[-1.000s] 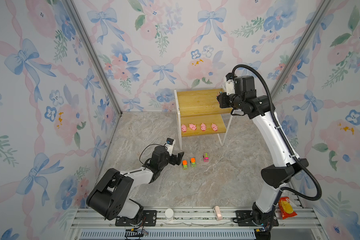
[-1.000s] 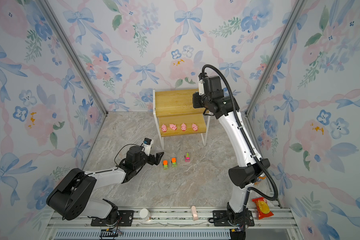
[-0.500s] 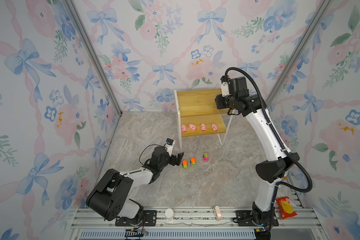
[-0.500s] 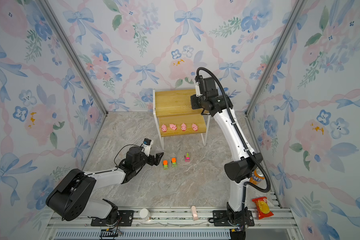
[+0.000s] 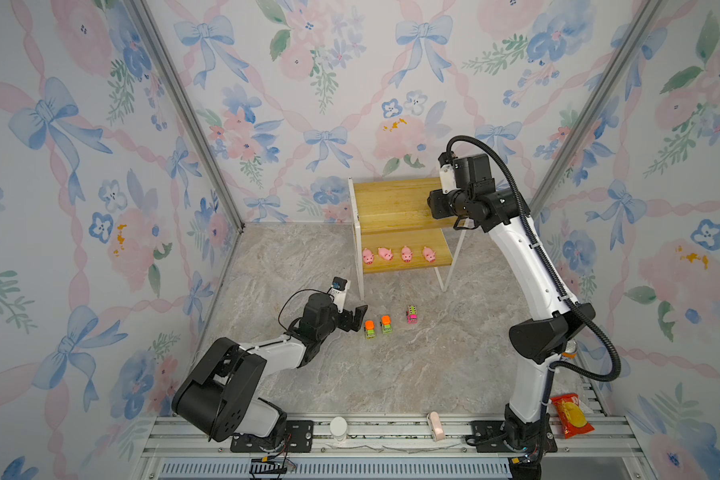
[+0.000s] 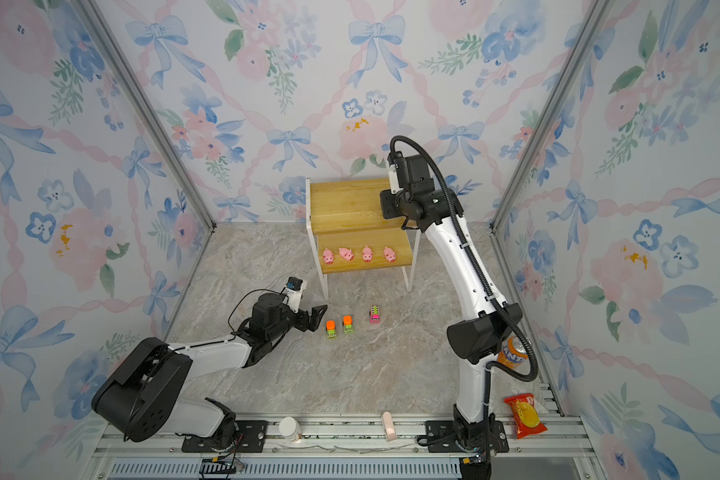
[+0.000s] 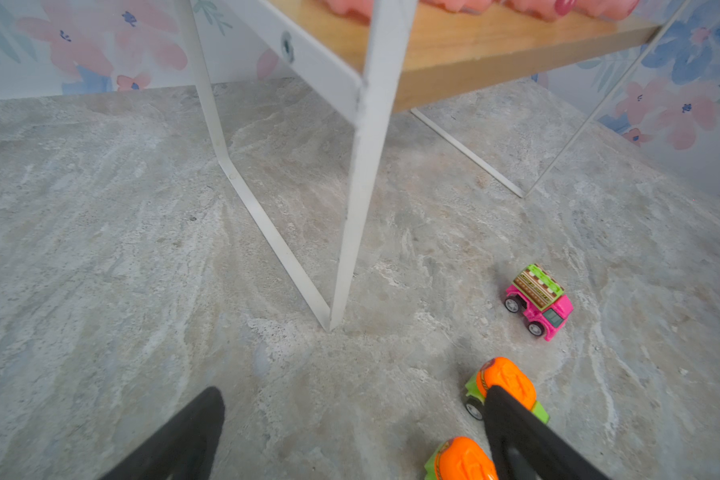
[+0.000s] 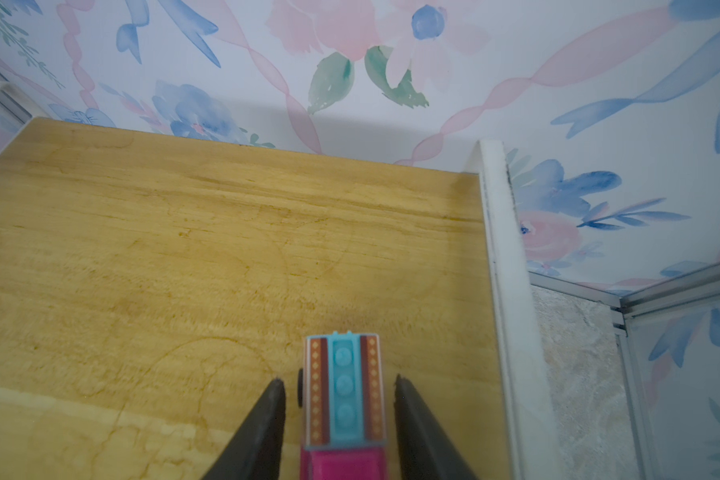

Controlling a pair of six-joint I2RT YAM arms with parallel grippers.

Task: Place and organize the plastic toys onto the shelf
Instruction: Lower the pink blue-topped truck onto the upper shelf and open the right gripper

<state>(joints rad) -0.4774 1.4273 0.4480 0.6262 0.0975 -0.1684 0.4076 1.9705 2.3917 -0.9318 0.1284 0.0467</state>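
Wood grain, yellowish and smooth, is shown on the upper board of the shelf (image 8: 184,249), edged by thin white metal. A boxy pink bus (image 8: 344,386) with a studded turquoise roof is set on that board between the fingers of the right gripper (image 8: 337,380), which are parted narrowly and held clear of its sides. Four rounded pink pigs (image 5: 385,253) are lined along the lower board. On the marbled bench (image 5: 433,374), two green trucks (image 5: 369,328) with orange tops and a second pink bus (image 5: 411,313) are found just beside the left gripper (image 7: 352,390), which is spread wide and empty.
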